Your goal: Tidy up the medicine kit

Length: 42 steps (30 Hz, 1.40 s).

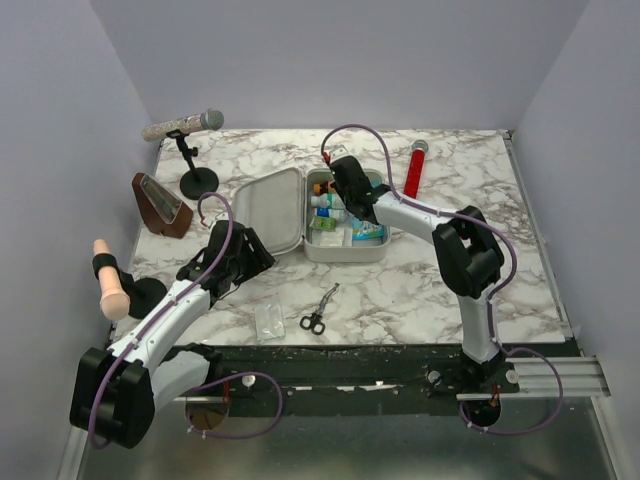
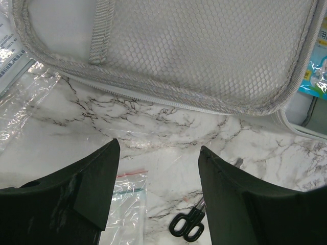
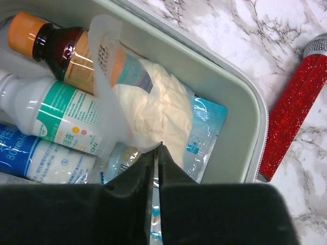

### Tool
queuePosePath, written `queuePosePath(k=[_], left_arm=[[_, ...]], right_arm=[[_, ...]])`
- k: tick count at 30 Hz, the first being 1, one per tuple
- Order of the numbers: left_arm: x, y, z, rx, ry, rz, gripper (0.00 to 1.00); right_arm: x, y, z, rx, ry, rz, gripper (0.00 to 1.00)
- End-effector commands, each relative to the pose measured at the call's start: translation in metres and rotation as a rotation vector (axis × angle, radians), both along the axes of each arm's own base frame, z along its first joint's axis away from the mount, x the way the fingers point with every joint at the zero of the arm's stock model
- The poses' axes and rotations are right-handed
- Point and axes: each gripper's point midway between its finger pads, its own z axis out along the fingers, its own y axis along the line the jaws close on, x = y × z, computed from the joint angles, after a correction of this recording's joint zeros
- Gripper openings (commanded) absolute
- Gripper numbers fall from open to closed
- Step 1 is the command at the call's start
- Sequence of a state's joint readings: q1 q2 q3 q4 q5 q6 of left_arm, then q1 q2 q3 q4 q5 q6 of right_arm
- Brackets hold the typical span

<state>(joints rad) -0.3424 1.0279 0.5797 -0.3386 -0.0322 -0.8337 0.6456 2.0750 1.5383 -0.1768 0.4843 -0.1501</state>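
**Right gripper pinches a packet inside the open medicine kit; left gripper spread beside the lid**

The right gripper (image 3: 158,153) reaches down into the tray of the medicine kit (image 3: 219,87). Its fingers are pressed almost together, with only a thin slit between them, and they nip the lower edge of a clear packet (image 3: 148,107) holding something cream-coloured. The packet stands up over a brown bottle (image 3: 51,46) with an orange cap and a white bottle (image 3: 56,115) with a green label. It is close to the tray's far wall, and a blue sachet (image 3: 204,127) lies under it.

The left gripper (image 2: 158,148) is spread wide with nothing between its fingers. It hangs over the marble table (image 2: 168,122), just off the near edge of the kit's lid (image 2: 204,46). The lid lies flat with its mesh pocket facing up.

The kit sits open in the middle of the table, lid to the left and tray to the right. A red cylinder (image 1: 415,168) lies just beside the tray's right wall, apart from it. In front of the left gripper are a pair of scissors (image 1: 318,312) and a small plastic bag (image 1: 268,320), both near the table's front edge. Bare marble shows between the tray's near wall and that edge, and to the right past the red cylinder.
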Motion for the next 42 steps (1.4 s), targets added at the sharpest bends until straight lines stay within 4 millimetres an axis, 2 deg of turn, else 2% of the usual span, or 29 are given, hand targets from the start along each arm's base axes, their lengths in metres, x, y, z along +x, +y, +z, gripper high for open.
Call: queuePosePath(k=[1,4,8,10,14,21,25,28,33,34,38,40,42], left_arm=[[-0.004,-0.001,-0.004,0.003,0.011,-0.021,0.73],[-0.002,-0.002,-0.002,0.001,0.007,-0.02,0.73],[-0.002,-0.002,-0.002,0.002,0.006,-0.021,0.73],[-0.001,-0.003,-0.001,-0.004,0.003,-0.021,0.73],[0.0,-0.004,-0.001,-0.01,0.004,-0.022,0.73],[0.0,-0.004,0.001,-0.017,-0.008,-0.019,0.73],[-0.001,-0.005,0.0,-0.021,-0.005,-0.023,0.73],[0.0,-0.005,0.002,-0.02,-0.007,-0.022,0.73],[-0.001,-0.004,0.001,-0.015,-0.004,-0.022,0.73],[-0.001,-0.004,0.002,-0.016,-0.005,-0.021,0.73],[0.0,-0.004,0.001,-0.016,-0.005,-0.021,0.73],[0.001,-0.005,0.002,-0.015,-0.006,-0.022,0.73],[0.002,-0.006,0.003,-0.019,-0.007,-0.023,0.73]], right_arm=[[0.003,0.004,-0.004,0.049,0.028,0.002,0.03],[-0.001,0.001,0.005,0.073,0.019,-0.016,0.01],[-0.019,-0.002,0.038,0.17,0.003,-0.023,0.01],[-0.032,0.001,0.058,0.243,0.018,-0.018,0.01],[-0.055,0.013,0.07,0.314,0.134,0.029,0.01],[-0.076,0.0,0.048,0.36,0.278,-0.05,0.01],[-0.07,-0.023,0.028,0.298,0.266,-0.124,0.01],[-0.063,-0.032,0.019,0.295,0.255,-0.167,0.01],[-0.049,-0.048,0.016,0.236,0.2,-0.238,0.01],[-0.047,-0.051,0.018,0.229,0.189,-0.249,0.07],[-0.044,-0.05,0.045,0.271,0.122,-0.235,0.48],[-0.045,-0.044,0.062,0.306,0.082,-0.206,0.58],[-0.05,-0.04,0.075,0.327,0.061,-0.175,0.63]])
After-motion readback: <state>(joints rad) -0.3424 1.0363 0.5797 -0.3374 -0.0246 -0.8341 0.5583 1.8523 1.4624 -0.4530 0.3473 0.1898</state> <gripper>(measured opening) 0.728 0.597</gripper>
